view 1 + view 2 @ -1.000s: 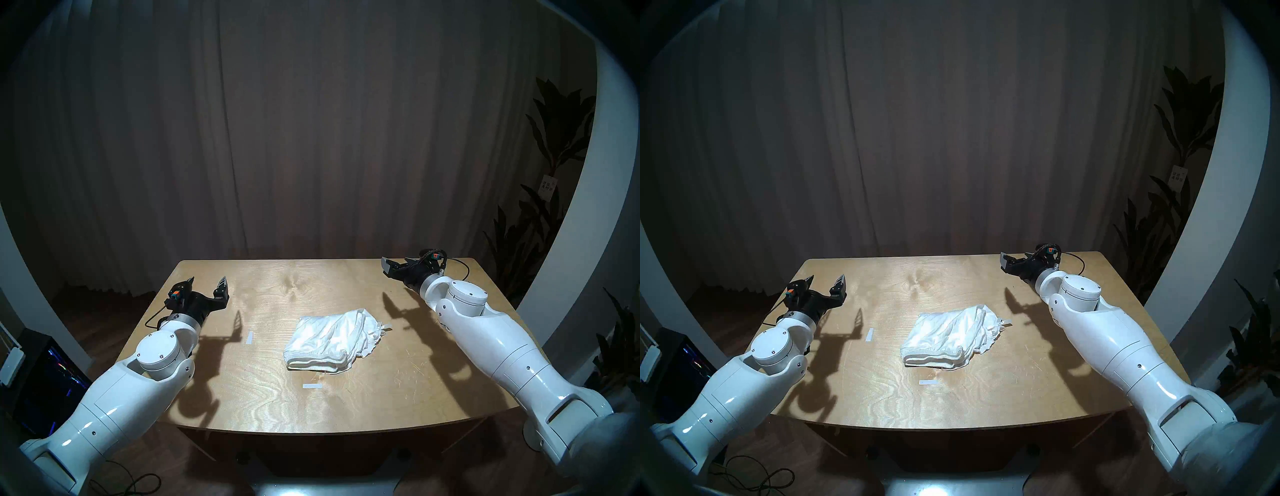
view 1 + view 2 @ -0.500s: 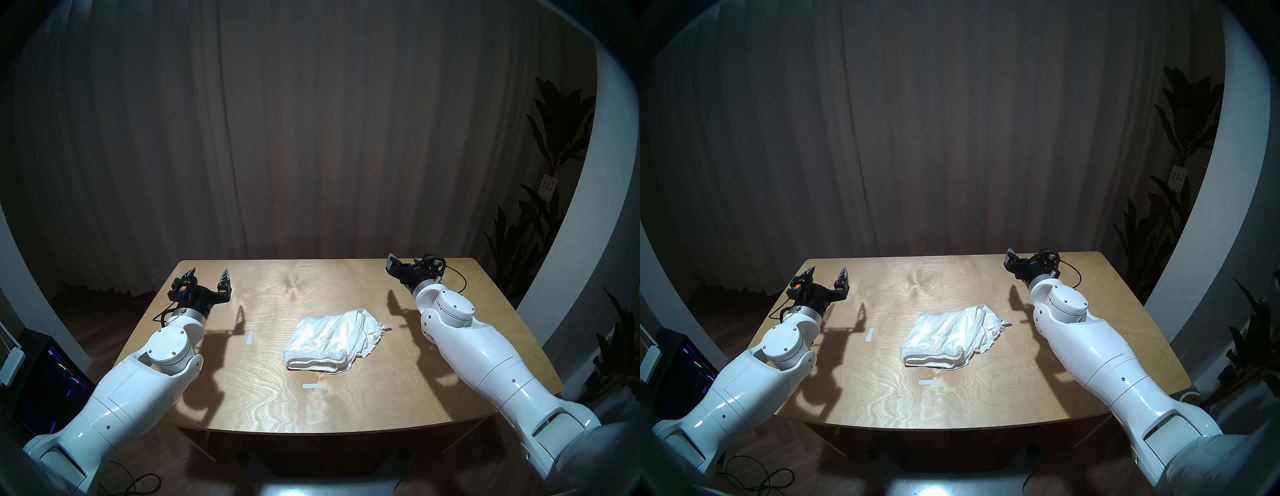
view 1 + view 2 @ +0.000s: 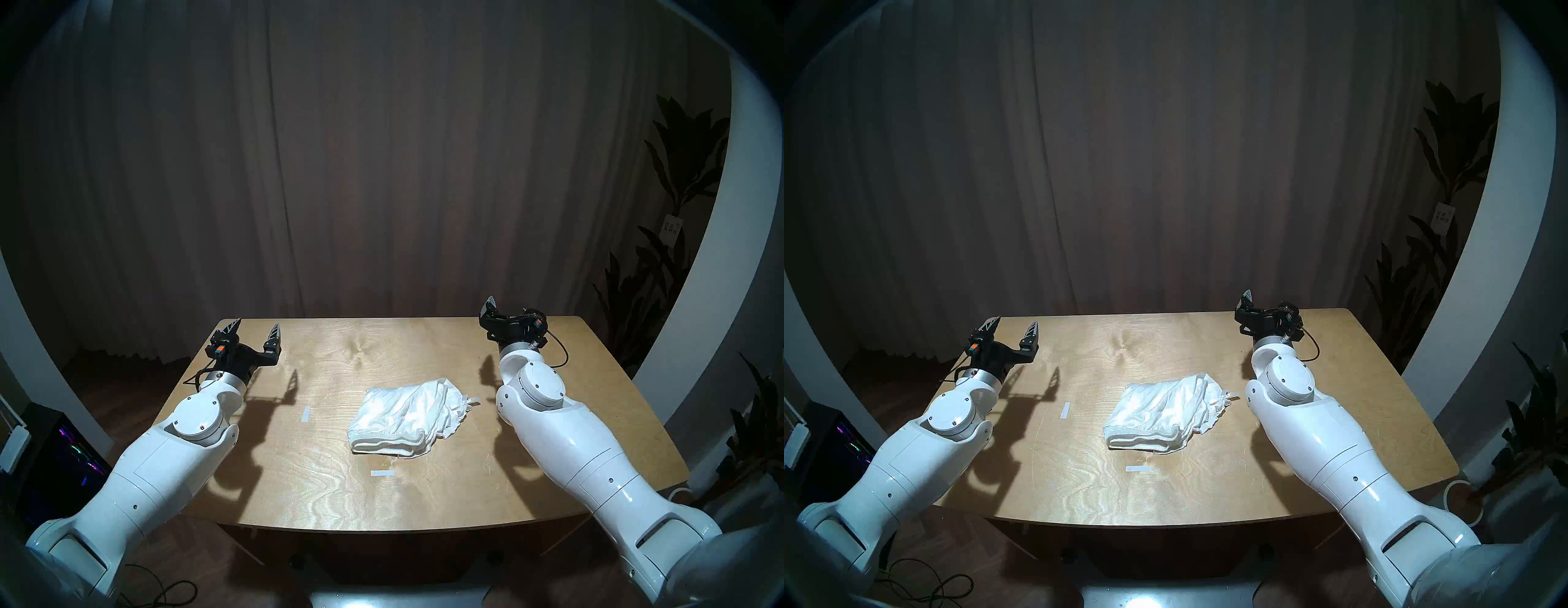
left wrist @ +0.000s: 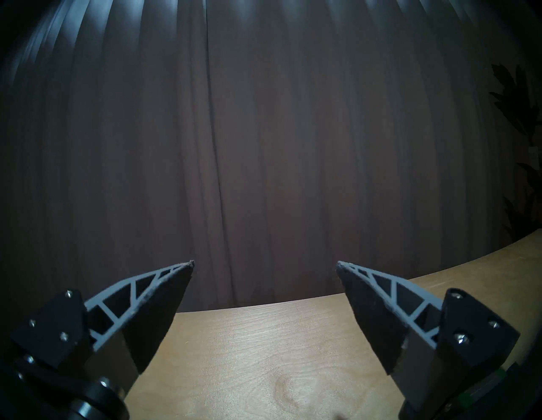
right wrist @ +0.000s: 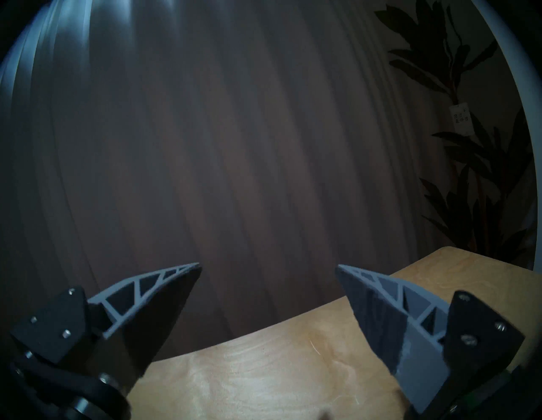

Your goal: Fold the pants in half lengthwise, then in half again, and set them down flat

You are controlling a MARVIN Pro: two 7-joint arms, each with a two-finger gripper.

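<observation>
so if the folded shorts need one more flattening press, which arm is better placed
Right, by a little. The right gripper has open jaws and its arm runs close beside the ruffled end of the shorts. The left gripper, also open, sits farther off across bare table.

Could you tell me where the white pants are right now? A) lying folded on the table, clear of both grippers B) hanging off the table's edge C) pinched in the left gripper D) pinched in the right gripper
A: the pants lie folded on the table, with the left gripper and right gripper both open and away from them.
</observation>
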